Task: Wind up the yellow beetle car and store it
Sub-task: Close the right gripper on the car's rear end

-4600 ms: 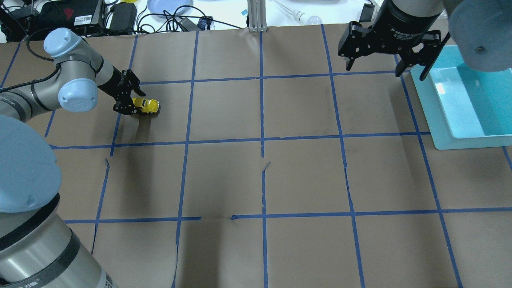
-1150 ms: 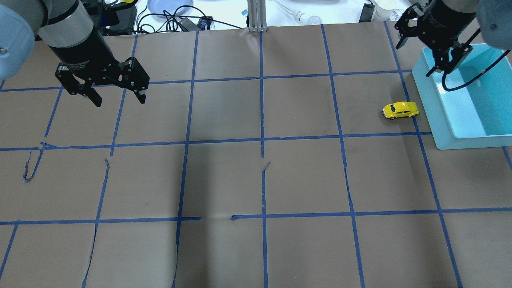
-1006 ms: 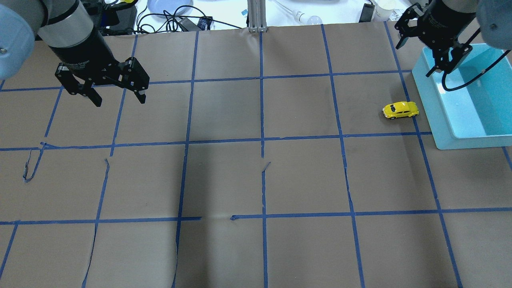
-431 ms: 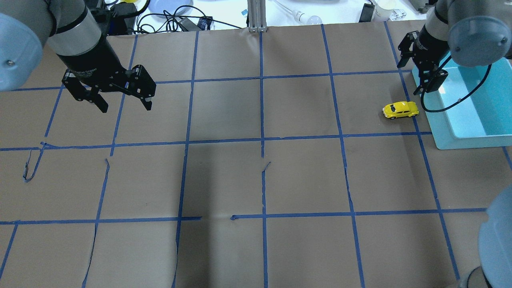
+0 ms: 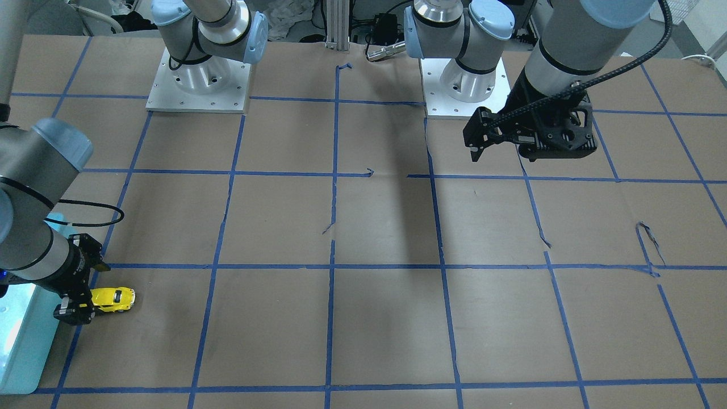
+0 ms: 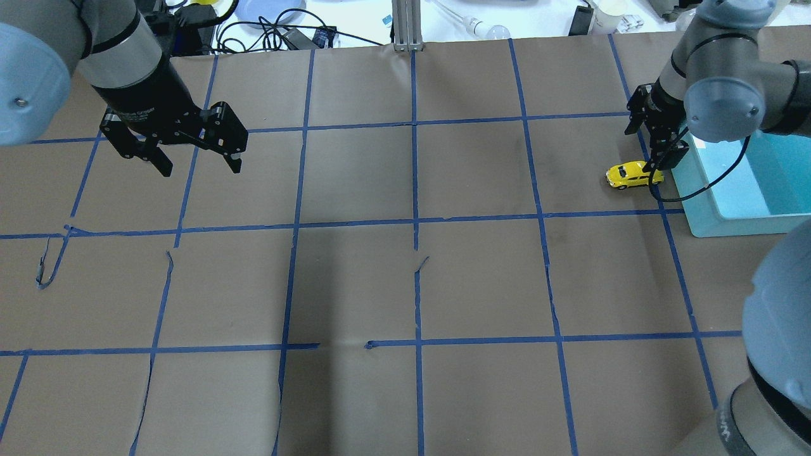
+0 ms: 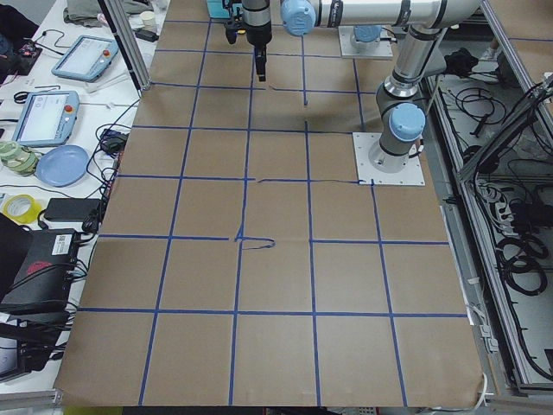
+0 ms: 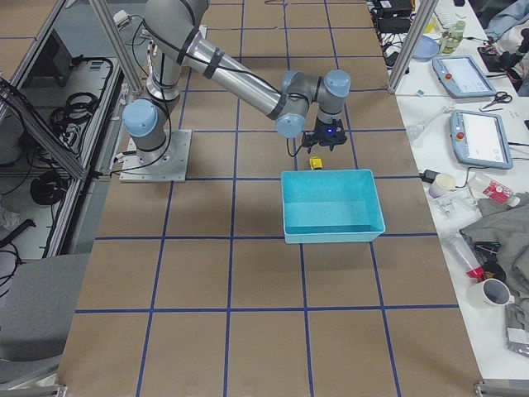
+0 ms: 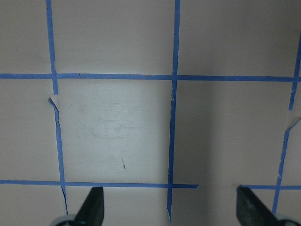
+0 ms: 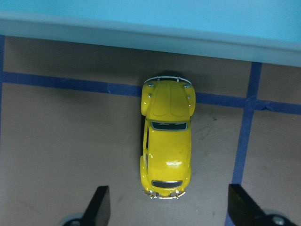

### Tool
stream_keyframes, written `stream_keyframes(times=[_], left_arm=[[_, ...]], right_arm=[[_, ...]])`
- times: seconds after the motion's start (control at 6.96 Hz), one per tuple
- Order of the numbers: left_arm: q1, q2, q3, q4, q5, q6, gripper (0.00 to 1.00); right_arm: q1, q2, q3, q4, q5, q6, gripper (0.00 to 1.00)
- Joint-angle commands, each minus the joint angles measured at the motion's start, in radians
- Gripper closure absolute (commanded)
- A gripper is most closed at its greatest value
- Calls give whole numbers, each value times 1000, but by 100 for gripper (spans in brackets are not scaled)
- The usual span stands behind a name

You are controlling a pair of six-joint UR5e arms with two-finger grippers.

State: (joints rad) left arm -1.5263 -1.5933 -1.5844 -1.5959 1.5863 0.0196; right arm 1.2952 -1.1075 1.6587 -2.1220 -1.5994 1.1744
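The yellow beetle car (image 6: 633, 175) stands on the brown paper just left of the teal bin (image 6: 728, 225). It also shows in the front view (image 5: 112, 299) and the right side view (image 8: 316, 163). My right gripper (image 6: 656, 149) is open and low over the car. In the right wrist view the car (image 10: 167, 139) points at the bin wall (image 10: 141, 33), its rear end about level with my open fingertips (image 10: 99, 203); they do not touch it. My left gripper (image 6: 201, 166) hangs open and empty above the table's far left; its wrist view (image 9: 169, 207) shows only paper.
The table is brown paper with a grid of blue tape, torn in places (image 6: 47, 266). Clutter, cables and a blue plate (image 6: 266, 9) lie beyond the far edge. The arm bases (image 5: 199, 79) stand on the robot's side.
The car, held by my left gripper at the far left 4.6 s ago, now stands by the bin. My right gripper has come down from above the bin's corner onto the car.
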Motion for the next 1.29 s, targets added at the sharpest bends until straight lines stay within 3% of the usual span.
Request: stream_keyframes(times=[0.0,0.14,0.29,0.58,0.86,1.01,1.15], left_arm=[[0,3,-14,36,3,3,0],[0,3,-16,37,3,8,0],[0,3,-16,37,6,14,0],[2,3,-16,37,6,14,0],[2,1,-16,39,6,14,0],[3,1,-16,39,6,16,0],[3,1,-16,39,6,16,0]], right_arm=[[-4,32,0,-16,-54,2,9],[-16,55,3,-16,-65,2,10],[-20,61,3,-15,-54,1,21],[-20,64,3,-16,-54,-1,21],[-22,67,4,-47,-45,-1,60],[-22,67,3,-52,-18,-2,72],[-22,67,0,-53,-25,-7,76]])
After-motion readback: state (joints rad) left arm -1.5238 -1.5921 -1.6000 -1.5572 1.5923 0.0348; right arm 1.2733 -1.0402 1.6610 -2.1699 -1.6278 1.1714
